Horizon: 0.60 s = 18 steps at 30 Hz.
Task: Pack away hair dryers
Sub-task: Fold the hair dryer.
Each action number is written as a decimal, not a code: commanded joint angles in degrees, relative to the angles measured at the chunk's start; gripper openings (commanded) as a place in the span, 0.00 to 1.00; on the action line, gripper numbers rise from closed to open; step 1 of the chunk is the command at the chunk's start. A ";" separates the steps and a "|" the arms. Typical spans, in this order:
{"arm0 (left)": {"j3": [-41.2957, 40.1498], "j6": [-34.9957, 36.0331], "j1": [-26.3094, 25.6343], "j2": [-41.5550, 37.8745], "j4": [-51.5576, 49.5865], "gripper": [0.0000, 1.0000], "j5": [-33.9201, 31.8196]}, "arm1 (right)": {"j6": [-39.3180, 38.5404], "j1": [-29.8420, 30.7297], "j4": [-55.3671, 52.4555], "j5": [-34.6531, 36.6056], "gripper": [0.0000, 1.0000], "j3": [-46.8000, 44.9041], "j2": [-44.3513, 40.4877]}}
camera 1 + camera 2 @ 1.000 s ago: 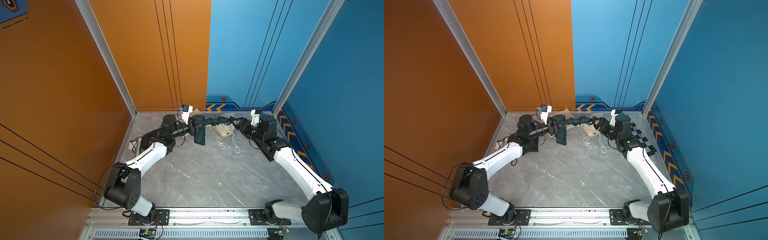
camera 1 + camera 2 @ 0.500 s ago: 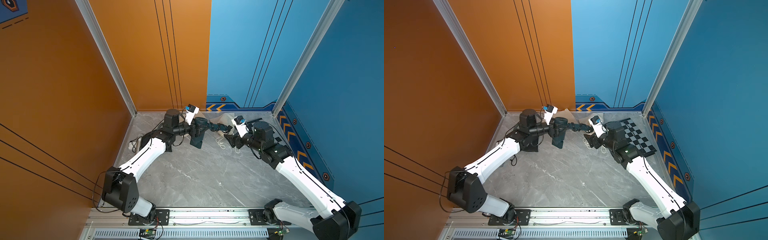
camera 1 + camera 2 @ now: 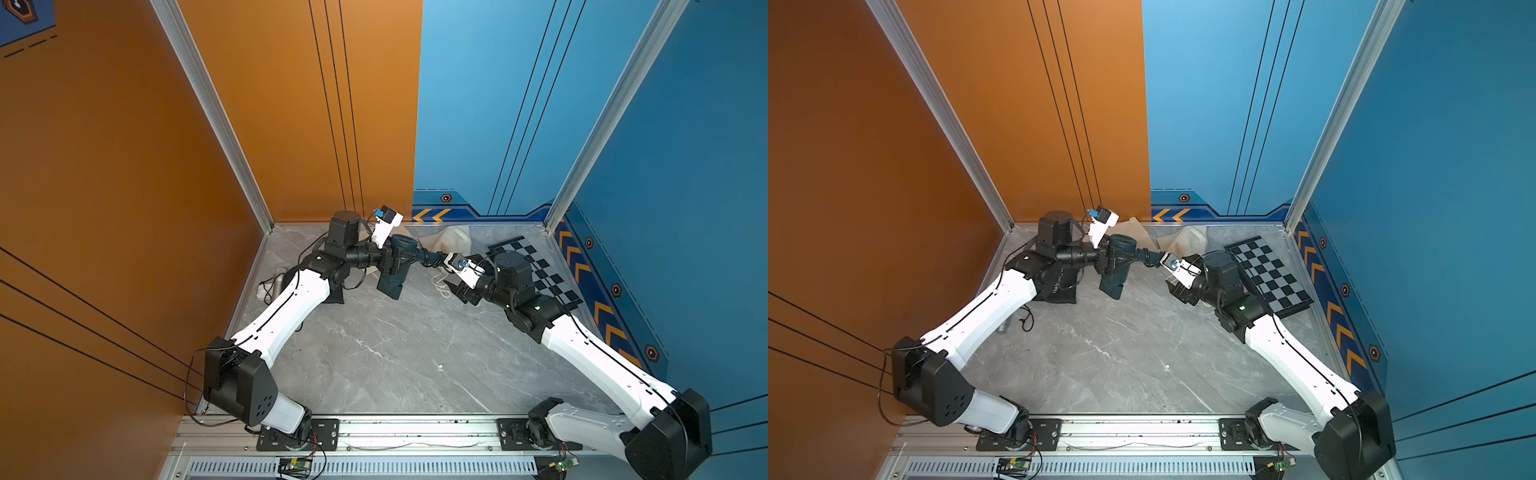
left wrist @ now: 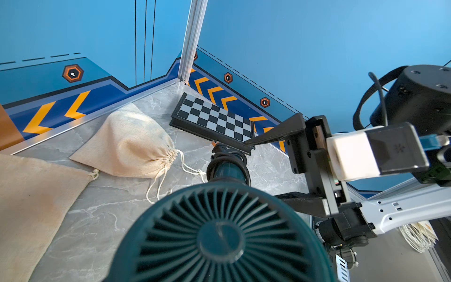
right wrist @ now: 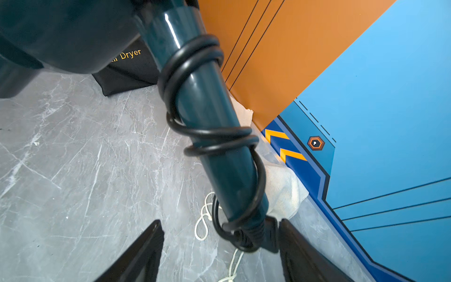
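**Teal dryer gripped at the barrel by the left claw; right claw spread wide at the handle end**

- The marble floor [image 3: 395, 353] is enclosed by orange and blue walls. The checkerboard [image 3: 536, 266] lies flat in the blue corner and is used as the reference for all places.
- The left arm [image 3: 286, 307] is stretched in from the side well apart from the checkerboard. The right arm [image 3: 602, 361] is bent in just beside the checkerboard.
- A flat beige pouch [image 4: 31, 195] lies farthest from the checkerboard of the two beige pouches.
- A black pouch [image 3: 1061, 291] with gold lettering is seen under the left arm, well apart from the checkerboard.
- A filled beige pouch [image 4: 129, 144], drawn shut, sits near the checkerboard on the orange-wall side.
- The teal hair dryer [image 3: 399, 266] is held well apart from the checkerboard. Its slim handle is pointed toward the checkerboard and raised off the floor.
- The left claw [image 3: 392, 266] is clamped on the dryer's barrel. The rear grille fills the left wrist view.
- The right claw [image 5: 220, 221] is found between the barrel and the checkerboard. Its jaws are spread wide, with the handle's end between them. Contact cannot be told.
- The black cord [image 5: 220, 145] is coiled around the handle.
- A white drawstring [image 5: 202, 219] lies on the floor beneath the handle's end.
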 commanded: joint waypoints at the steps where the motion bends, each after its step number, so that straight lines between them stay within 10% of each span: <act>1: 2.33 0.84 -0.85 -0.41 0.24 0.03 2.87 | -2.39 0.81 4.54 0.93 0.73 1.79 1.97; 9: 3.06 0.79 -1.66 0.33 0.28 0.02 3.40 | -4.03 2.35 5.65 1.62 0.67 4.22 6.58; 18: -0.33 -3.58 -1.13 -0.81 8.07 0.00 -0.28 | 0.81 3.79 7.67 3.82 0.26 4.62 7.89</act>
